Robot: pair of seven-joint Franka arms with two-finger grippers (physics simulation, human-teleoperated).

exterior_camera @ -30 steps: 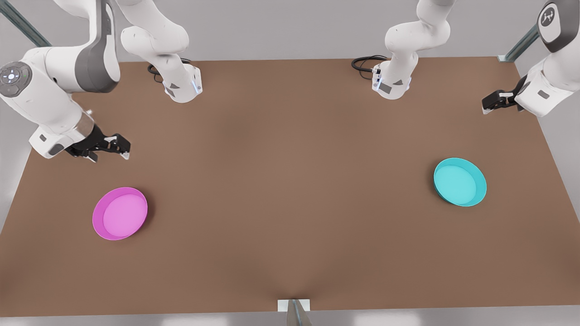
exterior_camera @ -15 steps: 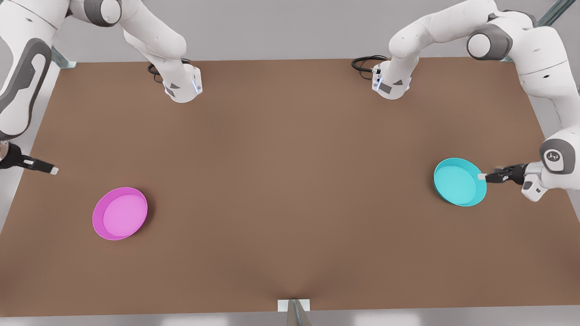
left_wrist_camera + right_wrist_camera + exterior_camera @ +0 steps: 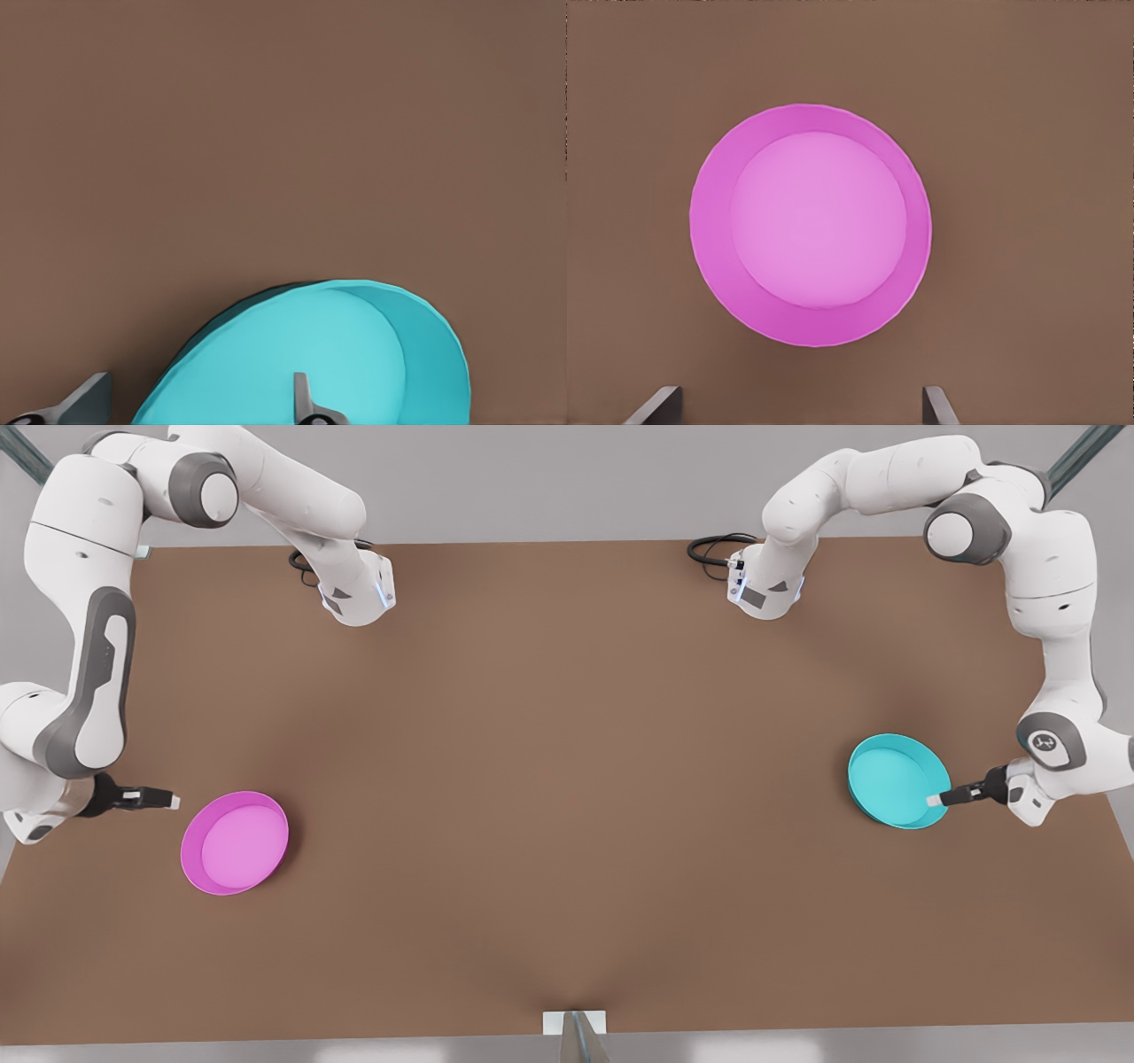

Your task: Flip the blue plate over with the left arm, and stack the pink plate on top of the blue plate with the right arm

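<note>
Zero steps finished, both plates sat rim-up and well apart on the counter (image 3: 567,797).
Left gripper (image 3: 932,801) straddled the blue plate (image 3: 897,781) rim, jaws spread (nothing pinched yet); right gripper (image 3: 174,802) hung just beside the pink plate (image 3: 234,843), jaws parted too, so flip and stack both remained.

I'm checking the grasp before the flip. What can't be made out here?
- Left gripper: whether its fingers pinch the blue plate rim; the left wrist view's edge crops them.
- Blue plate underside: against the table.
- Right gripper: its height beside the pink plate.
</note>
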